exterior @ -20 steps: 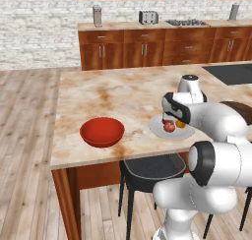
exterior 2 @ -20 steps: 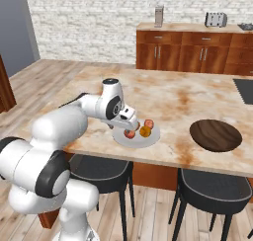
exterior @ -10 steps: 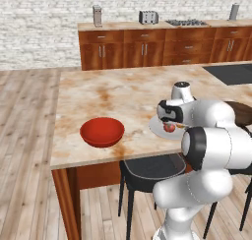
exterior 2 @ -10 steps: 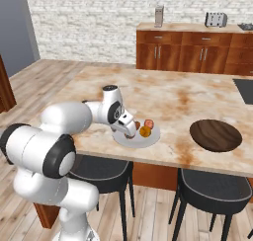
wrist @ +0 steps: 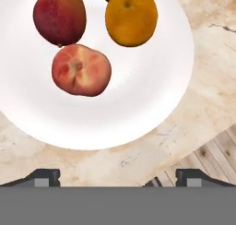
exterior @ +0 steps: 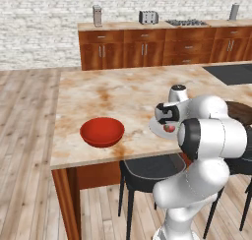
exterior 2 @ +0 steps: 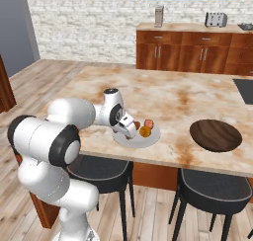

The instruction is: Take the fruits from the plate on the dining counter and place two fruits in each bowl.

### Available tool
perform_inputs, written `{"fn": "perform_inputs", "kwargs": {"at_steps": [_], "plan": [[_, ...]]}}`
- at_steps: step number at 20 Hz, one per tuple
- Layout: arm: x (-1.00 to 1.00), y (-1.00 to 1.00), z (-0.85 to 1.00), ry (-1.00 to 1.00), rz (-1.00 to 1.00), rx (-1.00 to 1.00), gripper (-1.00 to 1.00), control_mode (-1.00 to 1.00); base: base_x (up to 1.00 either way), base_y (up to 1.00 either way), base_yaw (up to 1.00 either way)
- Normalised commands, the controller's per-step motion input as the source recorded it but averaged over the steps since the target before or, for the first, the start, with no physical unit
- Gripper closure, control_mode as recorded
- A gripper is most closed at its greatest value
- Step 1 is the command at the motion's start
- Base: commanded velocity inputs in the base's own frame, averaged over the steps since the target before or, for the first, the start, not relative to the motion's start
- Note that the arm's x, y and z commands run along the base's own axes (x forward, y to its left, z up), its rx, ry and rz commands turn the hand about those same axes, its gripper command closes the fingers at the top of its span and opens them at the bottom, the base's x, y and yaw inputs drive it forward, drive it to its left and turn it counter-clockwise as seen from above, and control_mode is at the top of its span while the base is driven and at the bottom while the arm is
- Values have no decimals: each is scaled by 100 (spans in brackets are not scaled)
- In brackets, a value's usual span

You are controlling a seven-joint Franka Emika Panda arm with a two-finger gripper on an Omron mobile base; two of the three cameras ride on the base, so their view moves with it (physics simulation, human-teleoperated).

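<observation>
Two-finger gripper (wrist: 118,175) wide apart, empty, low over flat round white plate (wrist: 152,109). Pink flattened peach (wrist: 81,70), dark red fruit (wrist: 59,15) and orange (wrist: 131,16) lie on it.

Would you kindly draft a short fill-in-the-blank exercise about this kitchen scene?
1. The fruits lie on the ___ plate.
2. The gripper hovers over the plate with its jaws ___.
3. The red bowl holds ___ fruits.
4. Beside the reddish fruits lies one ___ fruit.

Missing words: white; open; no; orange

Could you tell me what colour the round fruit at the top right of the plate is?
Orange-yellow; the round fruit on the plate shows best in the hand view.
</observation>
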Motion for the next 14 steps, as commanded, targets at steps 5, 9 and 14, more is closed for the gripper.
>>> {"fn": "perform_inputs", "kwargs": {"at_steps": [5,9,14], "plan": [[51,0,-5,0,0,0,-100,-100,0,0,0],[51,-9,-14,0,0,1,-100,-100,0,0,0],[26,-13,-30,0,0,0,-100,-100,0,0,0]]}}
